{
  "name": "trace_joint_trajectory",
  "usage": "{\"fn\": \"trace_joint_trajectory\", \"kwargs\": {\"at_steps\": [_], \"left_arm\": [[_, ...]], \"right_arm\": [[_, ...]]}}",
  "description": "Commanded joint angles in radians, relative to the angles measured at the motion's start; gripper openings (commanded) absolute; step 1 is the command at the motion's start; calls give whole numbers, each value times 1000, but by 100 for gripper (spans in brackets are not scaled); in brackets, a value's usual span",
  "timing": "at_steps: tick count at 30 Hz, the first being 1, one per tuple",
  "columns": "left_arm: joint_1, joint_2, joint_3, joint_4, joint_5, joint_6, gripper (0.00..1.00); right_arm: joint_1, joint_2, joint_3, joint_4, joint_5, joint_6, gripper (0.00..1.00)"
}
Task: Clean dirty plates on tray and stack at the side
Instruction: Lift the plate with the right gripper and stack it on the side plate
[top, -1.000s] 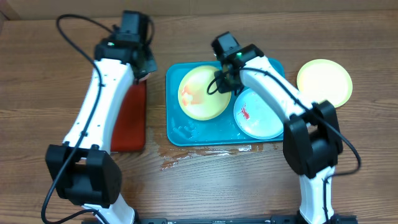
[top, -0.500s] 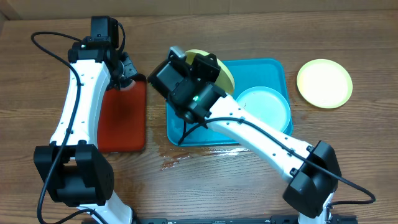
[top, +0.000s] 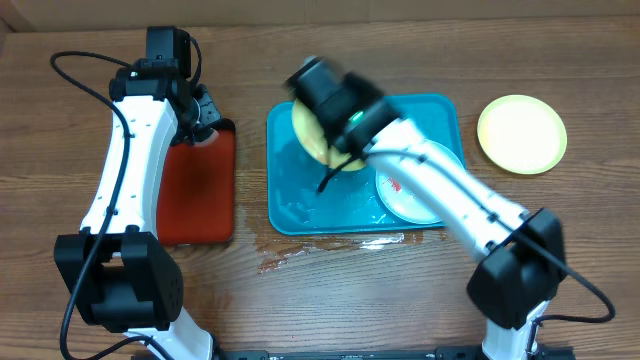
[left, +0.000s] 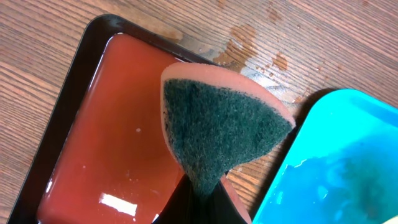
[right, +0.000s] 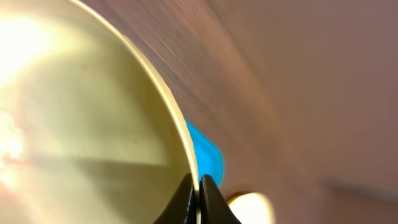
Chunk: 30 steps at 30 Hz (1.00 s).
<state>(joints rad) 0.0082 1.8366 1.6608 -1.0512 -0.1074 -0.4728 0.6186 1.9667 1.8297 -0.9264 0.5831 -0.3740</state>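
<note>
Right tool (right: 198, 186), clamped on the yellow-green plate (right: 93, 124), has lifted it, tilted, off the turquoise tray (top: 300, 205). Left tool (left: 200, 202), beside the tray, pinches a sponge (left: 217, 124), likely ready to scrub.

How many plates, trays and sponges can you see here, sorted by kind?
Plates: 3 (tilted yellow-green plate, pale blue plate, yellow-green plate on the table)
Trays: 2 (turquoise tray, red tray)
Sponges: 1 (green-faced sponge)
Total: 6
</note>
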Motion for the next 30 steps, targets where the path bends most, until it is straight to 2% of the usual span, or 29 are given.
{"fn": "trace_joint_trajectory", "kwargs": {"at_steps": [1, 6, 14, 16, 19, 26, 27, 28, 29, 30], "left_arm": [[2, 4, -4, 1, 19, -14, 4], [-1, 4, -4, 2, 23, -14, 4], [-2, 6, -4, 8, 23, -14, 4], [-2, 7, -4, 12, 23, -14, 4], [-2, 7, -4, 14, 23, -14, 4], [-2, 7, -4, 12, 23, -14, 4], [-2, 7, -4, 12, 23, -14, 4], [-2, 7, -4, 13, 23, -14, 4], [-2, 7, -4, 13, 23, -14, 4], [-2, 7, -4, 13, 23, -14, 4]], "right_arm": [[-184, -24, 11, -11, -303, 225, 4], [-503, -23, -6, -54, -695, 248, 4], [-880, -23, -145, -44, -746, 248, 4], [-1014, -23, -246, 45, -745, 300, 4], [-1062, -23, -301, 118, -745, 374, 4], [-1093, -22, -381, 217, -693, 383, 4], [-1093, -22, -388, 229, -693, 382, 6], [-1091, -22, -391, 232, -692, 382, 12], [-1091, -22, -393, 233, -693, 382, 23], [-1091, -22, -396, 232, -693, 383, 27]]}}
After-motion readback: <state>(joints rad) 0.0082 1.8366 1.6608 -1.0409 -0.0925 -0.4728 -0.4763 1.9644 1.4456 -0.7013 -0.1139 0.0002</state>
